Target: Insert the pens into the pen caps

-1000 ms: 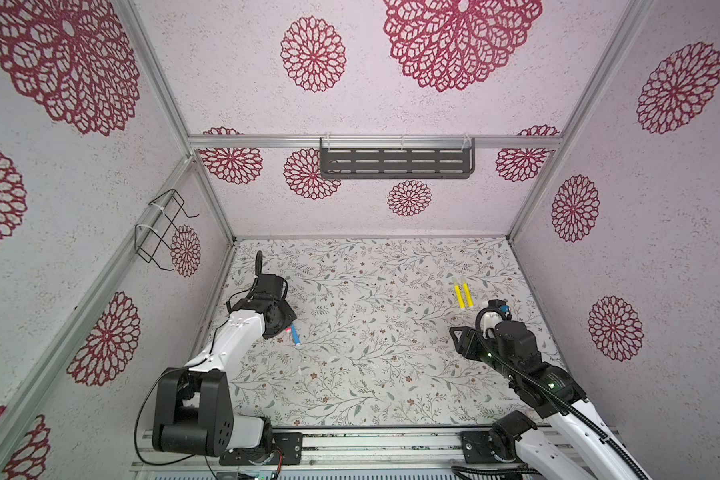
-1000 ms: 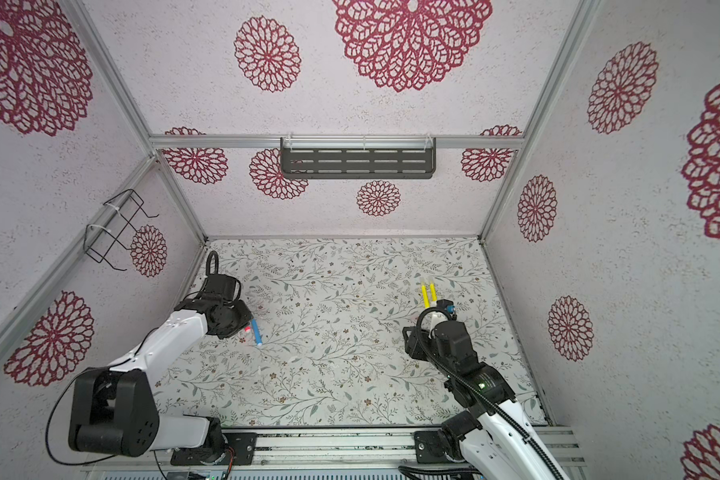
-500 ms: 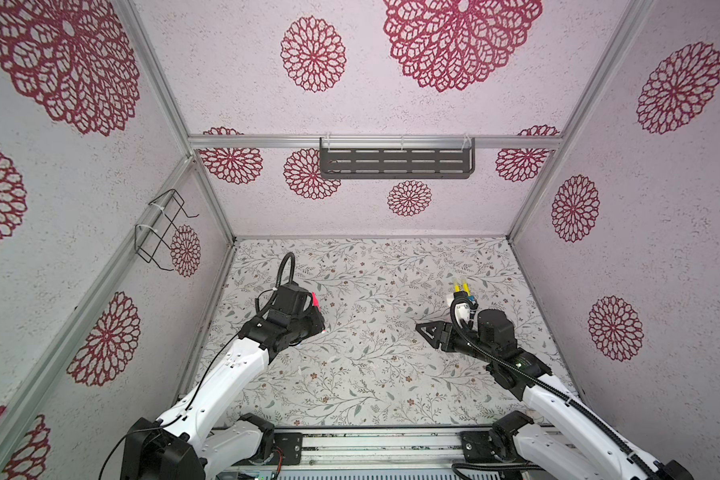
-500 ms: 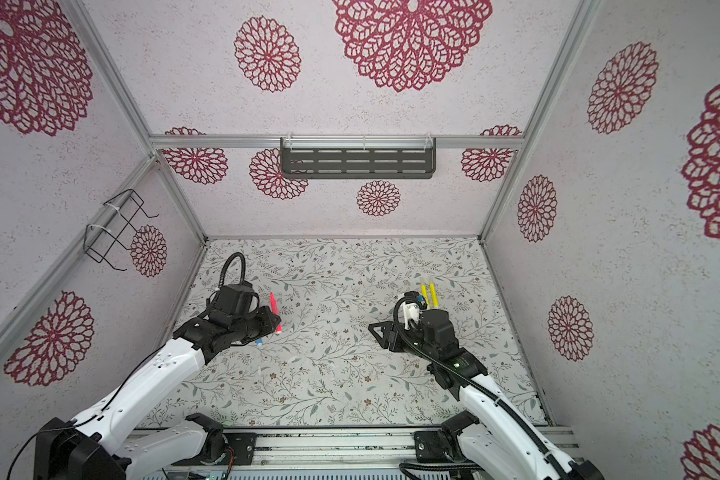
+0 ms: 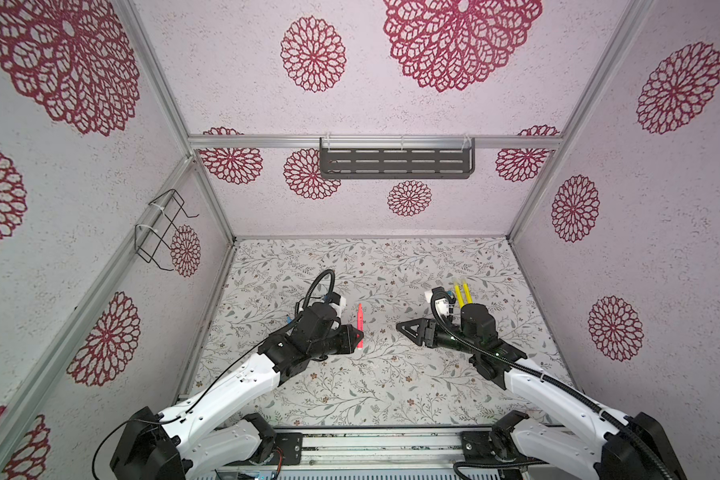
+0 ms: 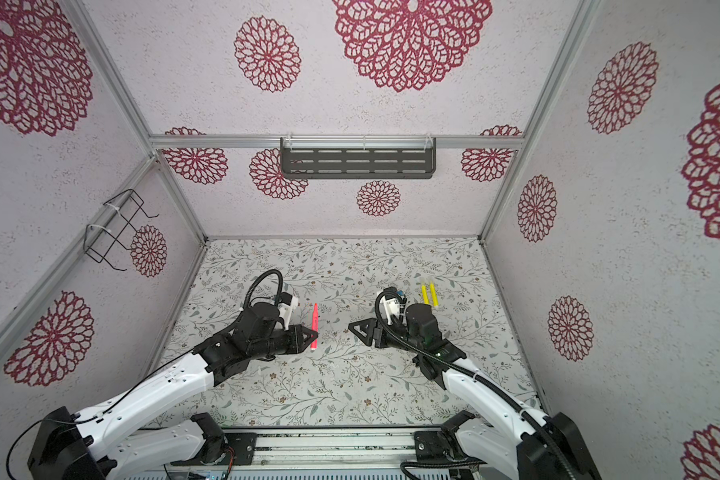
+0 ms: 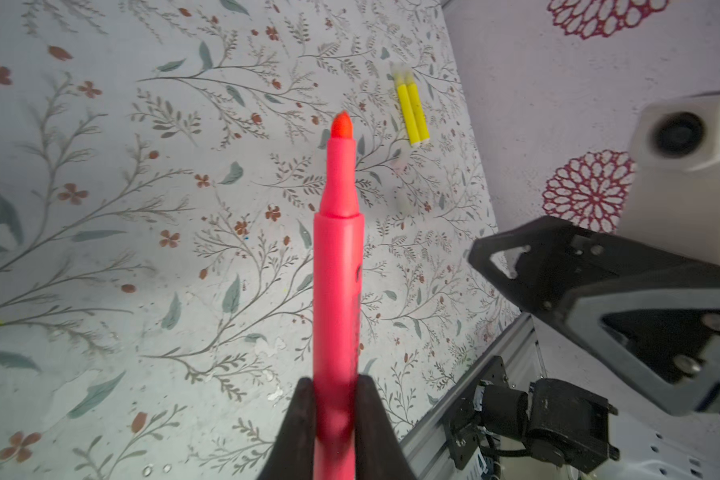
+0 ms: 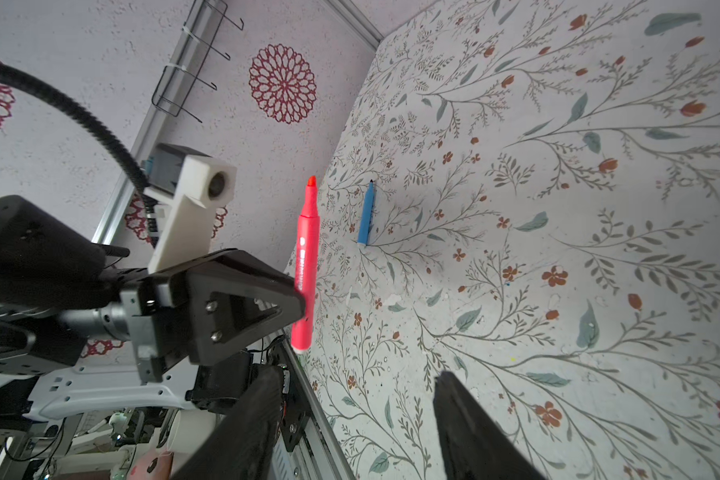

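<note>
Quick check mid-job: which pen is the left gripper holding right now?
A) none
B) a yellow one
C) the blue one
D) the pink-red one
D: the left gripper is shut on the pink-red pen, while the blue pen and the two yellow pens lie on the table.

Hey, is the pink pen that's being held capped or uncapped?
Uncapped. The pink pen shows a bare tip, nothing over it; the left claw grips its barrel.

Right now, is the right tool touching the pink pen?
Apart. In both top views, a strip of floral table shows between the right tool and the pink pen.
</note>
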Robot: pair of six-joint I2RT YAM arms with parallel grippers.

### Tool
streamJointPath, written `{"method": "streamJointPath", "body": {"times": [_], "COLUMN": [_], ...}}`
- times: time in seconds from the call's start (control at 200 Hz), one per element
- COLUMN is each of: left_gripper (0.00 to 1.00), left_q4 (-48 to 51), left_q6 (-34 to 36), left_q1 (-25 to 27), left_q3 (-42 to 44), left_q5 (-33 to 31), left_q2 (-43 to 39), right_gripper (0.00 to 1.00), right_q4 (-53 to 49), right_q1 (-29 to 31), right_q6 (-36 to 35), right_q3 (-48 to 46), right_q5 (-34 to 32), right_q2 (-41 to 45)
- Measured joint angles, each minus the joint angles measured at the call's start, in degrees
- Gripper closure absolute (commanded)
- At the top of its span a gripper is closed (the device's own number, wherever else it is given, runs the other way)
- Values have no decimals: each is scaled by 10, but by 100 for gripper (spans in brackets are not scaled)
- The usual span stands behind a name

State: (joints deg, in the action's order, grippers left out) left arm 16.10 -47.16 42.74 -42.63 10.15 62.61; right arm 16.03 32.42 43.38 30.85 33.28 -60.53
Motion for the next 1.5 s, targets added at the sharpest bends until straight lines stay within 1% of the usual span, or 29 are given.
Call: {"method": "streamJointPath", "body": {"times": [0.25, 0.526, 0.686, 0.871, 0.981, 1.147, 1.207, 1.262, 1.297, 1.327, 1.347, 1.392, 1.427, 1.452, 1.502], "left_gripper": [84, 84, 84, 84, 84, 84, 84, 83, 82, 78, 74, 59, 50, 45, 42], "left_q4": [-47, -73, -85, -92, -99, -109, -109, -110, -110, -111, -111, -114, -115, -118, -123], "left_q6": [1, 2, 2, 2, 2, 2, 4, 4, 4, 5, 5, 6, 9, 8, 10], "left_q1": [43, 67, 78, 85, 86, 87, 88, 88, 88, 88, 88, 88, 88, 88, 89], "left_q3": [0, 0, 0, 0, 0, 0, 0, 0, 0, 0, 0, 0, 0, 0, -1], "left_q5": [-3, -7, -8, -8, -6, -3, -2, -1, 0, 2, 3, 9, 16, 22, 34], "left_q2": [-3, 4, 19, 33, 35, 35, 35, 37, 38, 39, 40, 42, 44, 46, 51], "right_gripper": [38, 40, 45, 56, 61, 85, 91, 94, 94, 95, 95, 96, 96, 96, 97], "right_q4": [55, 104, 119, 125, 125, 115, 111, 108, 105, 101, 99, 94, 92, 91, 89], "right_q1": [30, 56, 70, 78, 79, 79, 79, 79, 79, 79, 79, 79, 79, 79, 79], "right_q6": [17, 33, 38, 46, 44, 42, 43, 42, 42, 42, 42, 42, 42, 42, 42], "right_q3": [13, 30, 31, 35, 35, 38, 38, 38, 38, 38, 38, 38, 38, 38, 38], "right_q5": [1, 5, 5, 6, 9, 10, 10, 9, 9, 8, 7, 5, 4, 1, 0], "right_q2": [-48, -80, -90, -96, -96, -95, -94, -93, -92, -91, -90, -86, -83, -80, -73]}}
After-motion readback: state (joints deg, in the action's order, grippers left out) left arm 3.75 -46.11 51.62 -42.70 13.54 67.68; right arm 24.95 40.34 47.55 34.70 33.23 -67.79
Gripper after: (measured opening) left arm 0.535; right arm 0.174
